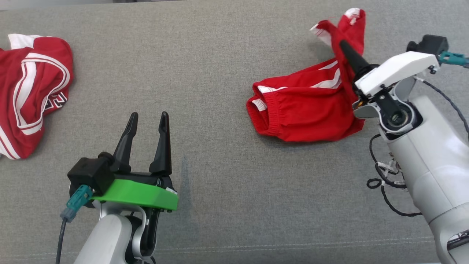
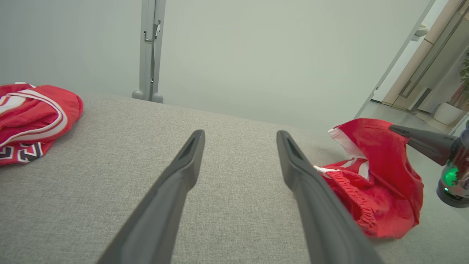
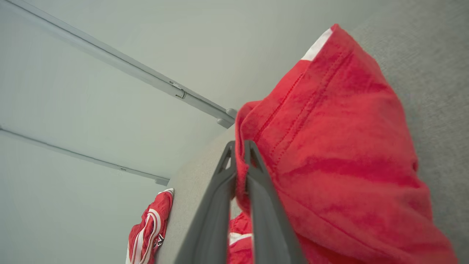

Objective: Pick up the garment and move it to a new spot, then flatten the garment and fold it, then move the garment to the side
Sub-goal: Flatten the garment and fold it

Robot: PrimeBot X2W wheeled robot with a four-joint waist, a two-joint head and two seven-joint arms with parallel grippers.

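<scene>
Meanwhile, the right tool (image 1: pixel 343 44) pinches shut on a lifted fold of the crumpled red shorts with white trim (image 1: pixel 300 112). The rest of the shorts, elastic waistband included, lies on the grey fabric-covered counter (image 1: pixel 220 55) at the robot's right. The left tool (image 1: pixel 148 116) hovers over the counter's near middle, fingers spread wide and empty. A bunched red-and-white jersey (image 1: pixel 33 88) lies far left, well apart.
</scene>
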